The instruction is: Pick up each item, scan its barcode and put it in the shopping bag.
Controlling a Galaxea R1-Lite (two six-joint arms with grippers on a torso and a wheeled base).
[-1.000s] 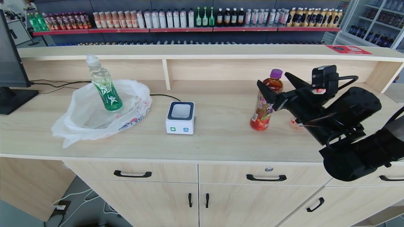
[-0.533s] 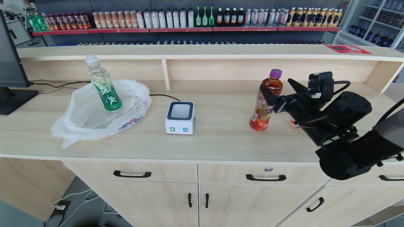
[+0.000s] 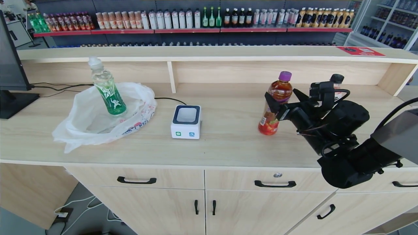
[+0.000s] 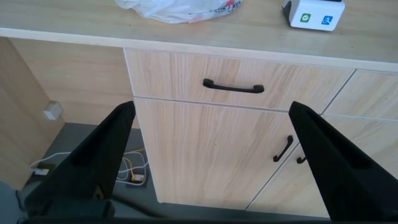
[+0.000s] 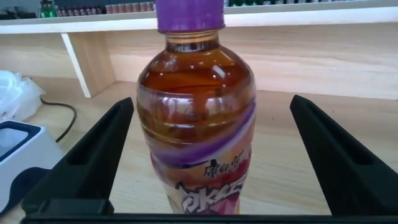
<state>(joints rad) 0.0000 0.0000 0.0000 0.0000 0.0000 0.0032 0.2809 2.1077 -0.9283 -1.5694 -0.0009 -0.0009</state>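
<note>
Head view: the purple-capped tea bottle [image 3: 280,93] stands upright on the worktop [image 3: 228,143] right of the barcode scanner [image 3: 186,121]; the right jaws stand apart either side of it, left jaws apart too

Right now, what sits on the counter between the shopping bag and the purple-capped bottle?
The white barcode scanner stands there, apart from both; the head view shows it.

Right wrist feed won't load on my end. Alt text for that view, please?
A purple-capped bottle of amber drink stands upright on the wooden counter, between the open jaws of the right gripper. Farther off sit the white scanner and an edge of the shopping bag.
</note>
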